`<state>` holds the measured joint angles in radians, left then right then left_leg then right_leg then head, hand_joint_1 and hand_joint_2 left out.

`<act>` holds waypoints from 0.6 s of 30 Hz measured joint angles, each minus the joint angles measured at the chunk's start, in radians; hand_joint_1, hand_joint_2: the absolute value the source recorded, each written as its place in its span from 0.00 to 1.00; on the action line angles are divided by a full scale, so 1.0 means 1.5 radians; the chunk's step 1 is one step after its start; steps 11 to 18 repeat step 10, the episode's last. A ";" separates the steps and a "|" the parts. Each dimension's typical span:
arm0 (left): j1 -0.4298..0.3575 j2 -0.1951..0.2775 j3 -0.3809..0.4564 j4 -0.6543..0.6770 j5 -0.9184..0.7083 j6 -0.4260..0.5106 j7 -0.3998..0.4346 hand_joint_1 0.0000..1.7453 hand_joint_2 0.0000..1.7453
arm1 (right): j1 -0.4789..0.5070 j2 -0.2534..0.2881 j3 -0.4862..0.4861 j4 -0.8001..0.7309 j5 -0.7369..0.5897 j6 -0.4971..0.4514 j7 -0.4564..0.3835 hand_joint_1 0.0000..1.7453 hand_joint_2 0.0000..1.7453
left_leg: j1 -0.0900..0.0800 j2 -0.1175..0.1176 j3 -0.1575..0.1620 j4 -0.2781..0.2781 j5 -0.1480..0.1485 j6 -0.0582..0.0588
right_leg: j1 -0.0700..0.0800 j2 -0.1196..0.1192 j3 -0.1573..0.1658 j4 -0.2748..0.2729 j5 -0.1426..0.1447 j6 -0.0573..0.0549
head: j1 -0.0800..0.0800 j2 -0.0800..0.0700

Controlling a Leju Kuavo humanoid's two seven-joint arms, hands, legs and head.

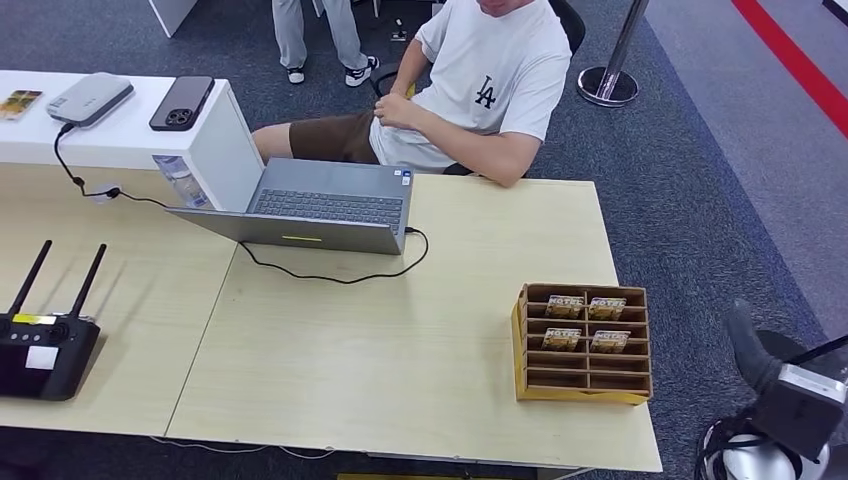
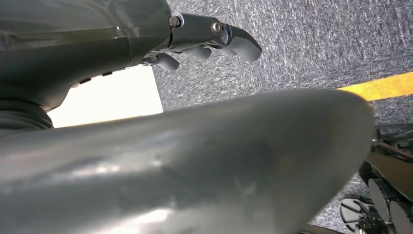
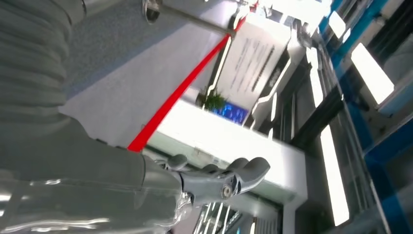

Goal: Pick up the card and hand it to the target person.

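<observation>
- A wooden card rack sits near the right end of a light wood table, with four cards in its upper slots.
- A seated person in a white T-shirt is at the table's far edge, beside an open laptop.
- Left hand: fingers loosely extended, holding nothing (grey carpet behind it).
- Right hand: fingers apart, empty.
</observation>
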<state>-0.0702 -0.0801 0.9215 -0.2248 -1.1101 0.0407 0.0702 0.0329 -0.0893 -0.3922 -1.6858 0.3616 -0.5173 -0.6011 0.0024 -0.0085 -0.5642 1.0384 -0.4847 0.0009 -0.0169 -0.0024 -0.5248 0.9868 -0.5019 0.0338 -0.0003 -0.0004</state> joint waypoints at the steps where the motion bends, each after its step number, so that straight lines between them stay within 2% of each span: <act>1: 0.000 0.000 0.001 0.000 0.000 0.001 0.000 0.00 0.00 | 0.005 0.003 -0.021 -0.001 -0.005 0.004 -0.004 0.00 1.00 | 0.000 0.000 0.000 0.000 0.000 0.000 | 0.000 0.000 0.000 0.000 0.000 0.000 | 0.000 0.000; 9: -0.001 0.000 0.004 0.001 0.000 0.004 -0.001 0.00 0.00 | 0.020 0.018 -0.097 -0.005 -0.008 0.008 -0.012 0.00 1.00 | 0.000 0.001 0.000 0.000 0.000 0.000 | 0.000 0.001 0.000 0.000 0.000 0.000 | 0.000 0.000; 18: -0.001 0.000 0.004 0.001 0.000 0.004 -0.001 0.00 0.00 | 0.020 0.018 -0.099 -0.005 -0.008 0.008 -0.012 0.00 1.00 | 0.000 0.001 0.000 0.000 0.000 0.000 | 0.000 0.001 0.000 0.000 0.000 0.000 | 0.000 0.000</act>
